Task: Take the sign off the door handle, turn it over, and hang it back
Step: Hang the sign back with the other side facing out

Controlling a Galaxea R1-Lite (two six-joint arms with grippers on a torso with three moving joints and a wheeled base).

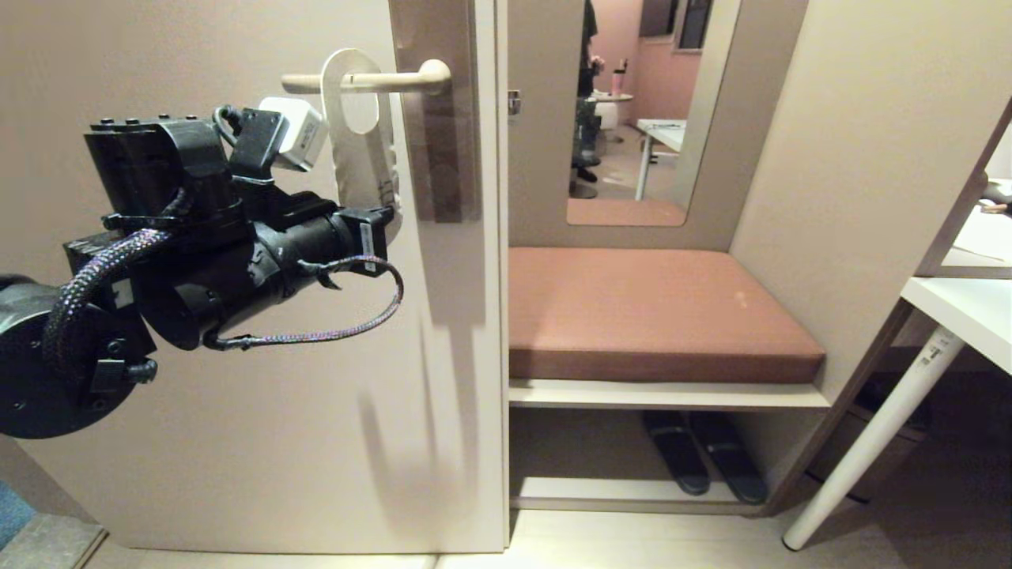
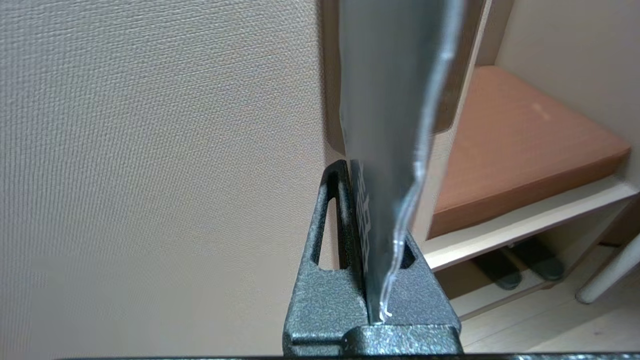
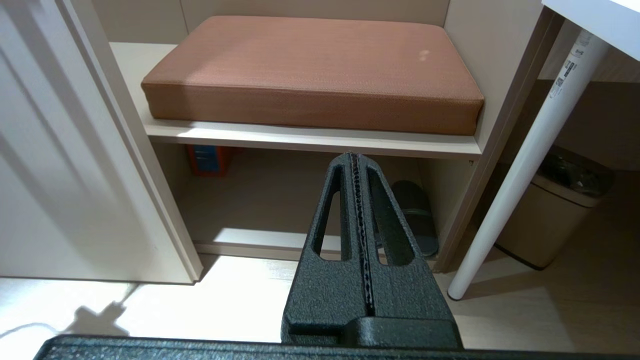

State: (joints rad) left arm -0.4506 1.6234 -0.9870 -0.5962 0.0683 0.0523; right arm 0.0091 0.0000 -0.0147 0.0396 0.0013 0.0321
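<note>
Your left hand [image 1: 385, 212] pinches the sign's [image 1: 360, 162] lower end; above it, the sign loops the door handle [image 1: 371, 80]. Printing unreadable. Your right hand [image 3: 356, 165] is closed, empty.

A beige door [image 1: 237, 442] stands beside a built-in bench with a brown cushion [image 1: 656, 312], mirror [image 1: 632, 111] above, dark slippers [image 1: 704, 458] below. A white table leg [image 1: 870, 442] meets pale wood floor.

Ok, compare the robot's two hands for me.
The left hand is raised at the door, shut on the lower end of the sign hanging on the door handle; the right hand is low, shut on nothing, pointing at the shelf under the cushion. Both have black, slotted fingers.
</note>
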